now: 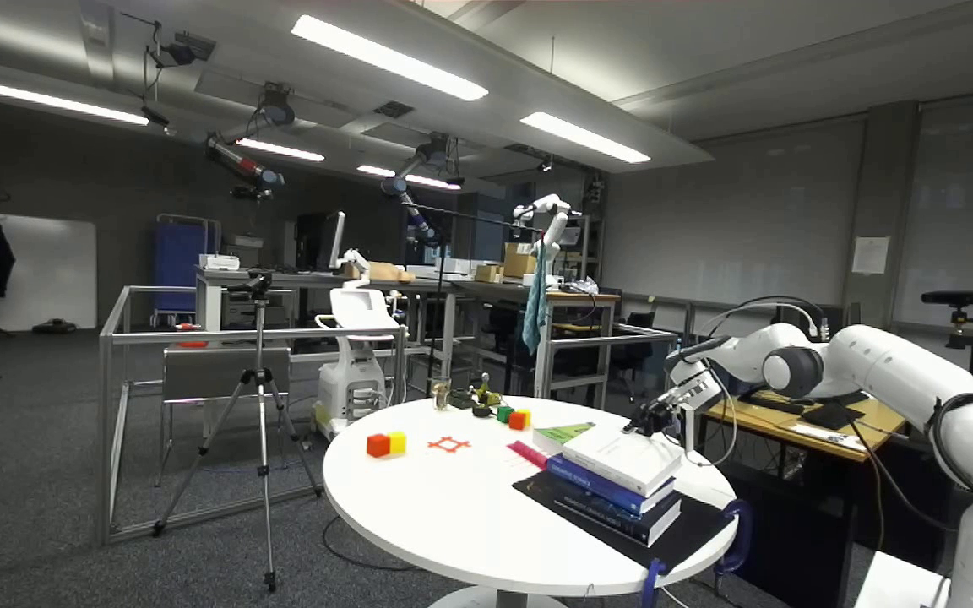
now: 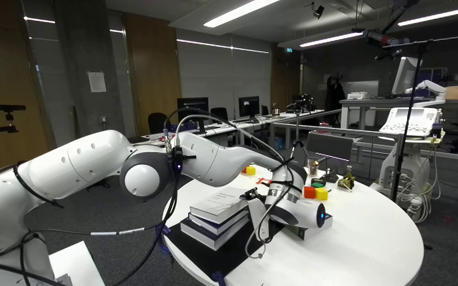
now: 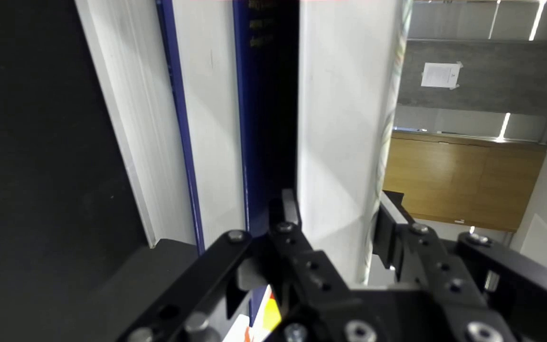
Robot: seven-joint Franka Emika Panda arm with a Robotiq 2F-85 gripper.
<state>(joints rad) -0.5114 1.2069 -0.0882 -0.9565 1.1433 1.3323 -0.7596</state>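
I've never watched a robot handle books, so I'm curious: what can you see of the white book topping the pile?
The white book is thick and closed, apparently paper, with a pale cover bearing faint lines and dark lettering too small to read surely. It lies lettered side up on a blue book, slightly out of line with it. The end effector grips one edge, one finger over the cover, the other beneath; whether that edge is raised is hard to tell.

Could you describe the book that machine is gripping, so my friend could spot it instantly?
On the round white table, a black mat carries three stacked books. It's the top book, one edge clasped in the black hand. Its white cover sets it apart from the blue book and darker book below.
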